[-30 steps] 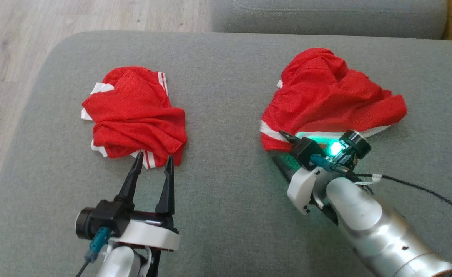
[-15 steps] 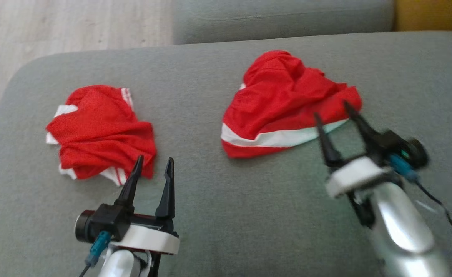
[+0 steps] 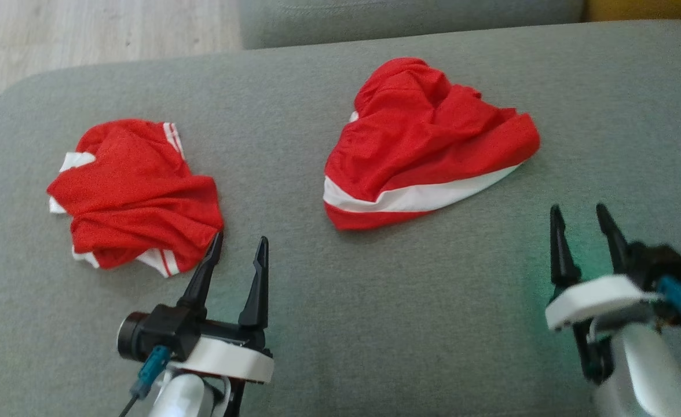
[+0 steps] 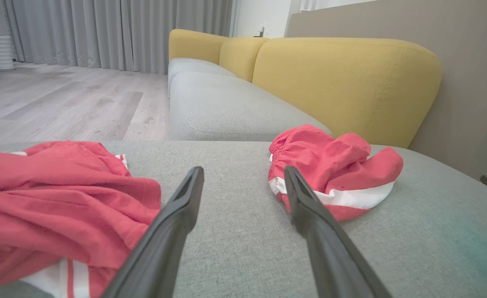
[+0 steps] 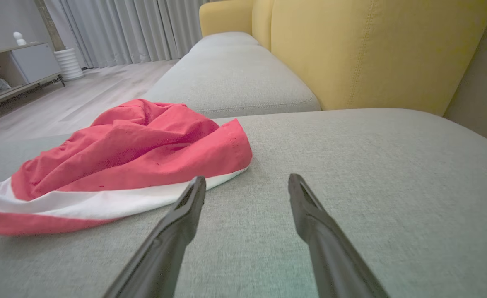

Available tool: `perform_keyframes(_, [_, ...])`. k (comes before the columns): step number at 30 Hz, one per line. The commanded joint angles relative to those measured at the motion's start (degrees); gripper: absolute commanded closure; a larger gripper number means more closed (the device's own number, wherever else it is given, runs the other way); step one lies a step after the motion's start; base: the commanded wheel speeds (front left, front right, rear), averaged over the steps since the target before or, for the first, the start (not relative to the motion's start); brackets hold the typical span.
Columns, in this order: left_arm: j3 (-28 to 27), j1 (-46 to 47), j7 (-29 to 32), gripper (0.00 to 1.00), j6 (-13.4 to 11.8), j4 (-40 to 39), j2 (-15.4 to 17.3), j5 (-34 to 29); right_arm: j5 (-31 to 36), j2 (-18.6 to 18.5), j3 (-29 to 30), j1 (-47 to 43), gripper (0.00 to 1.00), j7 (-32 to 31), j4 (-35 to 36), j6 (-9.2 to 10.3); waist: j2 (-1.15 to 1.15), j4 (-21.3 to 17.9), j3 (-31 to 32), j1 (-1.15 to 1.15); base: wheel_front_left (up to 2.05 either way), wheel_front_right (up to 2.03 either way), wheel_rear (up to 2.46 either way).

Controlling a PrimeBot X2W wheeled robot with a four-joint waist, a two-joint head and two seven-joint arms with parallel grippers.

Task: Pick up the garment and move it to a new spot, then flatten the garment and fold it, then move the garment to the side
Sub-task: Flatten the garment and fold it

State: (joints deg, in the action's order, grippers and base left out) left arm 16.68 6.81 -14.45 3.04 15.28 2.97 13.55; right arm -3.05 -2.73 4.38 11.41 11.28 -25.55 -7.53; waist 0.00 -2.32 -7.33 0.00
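right gripper (image 3: 578, 208) released, by near edge of cushion (image 3: 375, 313), clear of right garment (image 3: 427, 145); left gripper (image 3: 241, 237) released beside left garment (image 3: 132, 191).

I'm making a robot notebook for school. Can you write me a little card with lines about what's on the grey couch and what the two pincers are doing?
surface: grey cushion
left garment: red, thin white stripes, crumpled
right garment: red, broad white band, crumpled
left pincer: open, empty, tips next to the left garment's near edge
right pincer: open, empty, apart from the right garment
folded yet: no, neither one
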Motion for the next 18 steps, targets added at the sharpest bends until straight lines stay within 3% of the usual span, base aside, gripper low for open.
perform_keyframes(1, [-1.4,2.7,-0.5,0.0,0.1,-1.5,0.0,-0.4,-0.5,-0.2,-0.6,4.1,0.0,-0.7,0.7,0.04,0.0,1.3,-1.1,0.0,0.0,0.0,0.0])
perform_keyframes(7, [-1.0,3.9,-0.5,0.0,0.4,-1.0,-0.1,-0.3,0.5,-0.2,5.6,12.7,0.0,-4.5,-8.0,0.04,0.0,4.8,-4.1,0.0,0.0,0.0,0.0])
perform_keyframes(13, [-0.8,5.2,-0.5,0.0,0.8,-0.7,-0.1,-0.5,7.5,-0.2,14.7,20.7,0.0,-6.0,-16.6,0.04,0.0,7.8,-6.7,0.0,0.0,0.0,0.0])
perform_keyframes(18, [-0.7,5.8,-0.5,0.0,1.0,-0.6,-0.1,-0.5,12.9,-0.2,18.7,25.3,0.0,-6.0,-22.3,0.04,0.0,9.2,-8.0,0.0,0.0,0.0,0.0])
